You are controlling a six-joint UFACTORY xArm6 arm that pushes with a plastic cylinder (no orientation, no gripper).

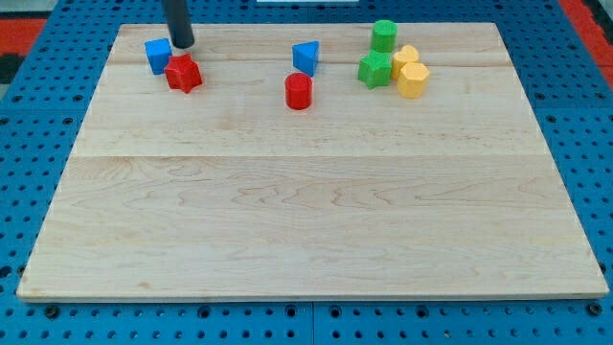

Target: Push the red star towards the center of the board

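The red star (183, 73) lies near the view's top left of the wooden board (316, 220). My tip (182, 44) stands just above the star, at its top edge, close to touching it. A blue block (157, 55) sits right beside the star on its upper left, to the left of my tip.
A blue triangular block (306, 57) and a red cylinder (299, 91) sit at top centre. A green cylinder (384, 35), a green star (374, 69) and two yellow blocks (405, 59) (414, 80) cluster at top right. A blue pegboard (38, 192) surrounds the board.
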